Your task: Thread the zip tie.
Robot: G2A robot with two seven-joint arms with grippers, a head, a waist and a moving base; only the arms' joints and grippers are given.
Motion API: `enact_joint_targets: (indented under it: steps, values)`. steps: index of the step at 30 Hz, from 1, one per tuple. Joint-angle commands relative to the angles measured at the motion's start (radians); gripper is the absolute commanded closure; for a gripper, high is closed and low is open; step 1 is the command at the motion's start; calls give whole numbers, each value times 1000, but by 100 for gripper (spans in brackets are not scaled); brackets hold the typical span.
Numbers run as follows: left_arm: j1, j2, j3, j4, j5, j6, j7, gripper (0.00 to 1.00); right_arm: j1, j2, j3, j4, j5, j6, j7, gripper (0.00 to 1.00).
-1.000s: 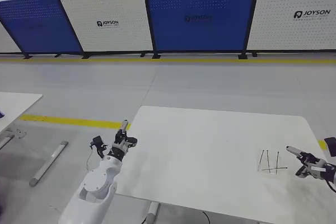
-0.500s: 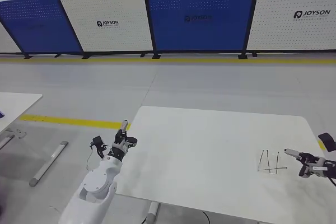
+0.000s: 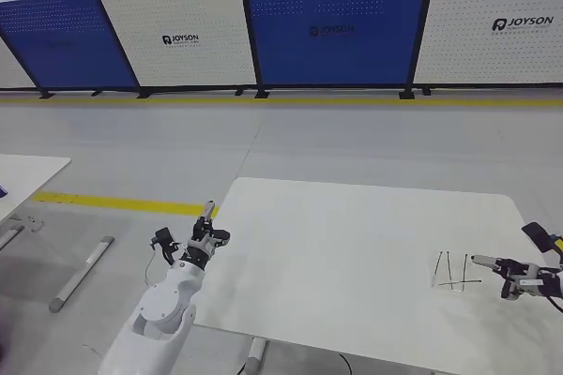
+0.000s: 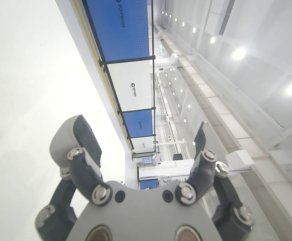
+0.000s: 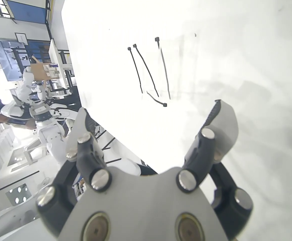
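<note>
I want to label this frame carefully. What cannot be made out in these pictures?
Zip ties, top view: too small to see their teeth.
Short tie, right wrist view: its tail is lost in glare.
Table, top view: near edge cut off by the frame.

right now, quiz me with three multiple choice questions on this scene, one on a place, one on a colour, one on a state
1. Where do the zip ties lie?
A) on the floor
B) on the table, ahead of the right gripper
C) in a box

2. What colour are the zip ties?
A) white
B) black
C) yellow

3. How are the right gripper's fingers?
A) shut on a zip tie
B) shut on nothing
C) open, holding nothing

Answers:
1 B, the right wrist view shows them on the white top beyond the fingers.
2 B, they show dark against the table.
3 C, a wide gap shows between the fingers.
</note>
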Motion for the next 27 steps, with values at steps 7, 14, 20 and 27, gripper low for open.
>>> enact_joint_targets:
  steps: [7, 14, 20, 27]
  values:
    - [0, 0, 0, 0, 0, 0, 0, 0, 13, 11, -31, 95, 157, -206, 0, 0]
    - [0, 0, 0, 0, 0, 0, 0, 0, 13, 11, -31, 95, 157, -206, 0, 0]
    - [0, 0, 0, 0, 0, 0, 0, 0, 9, 8, -62, 100, 149, -166, -39, 0]
    - [0, 0, 0, 0, 0, 0, 0, 0, 26, 13, -77, 144, 168, -170, -28, 17]
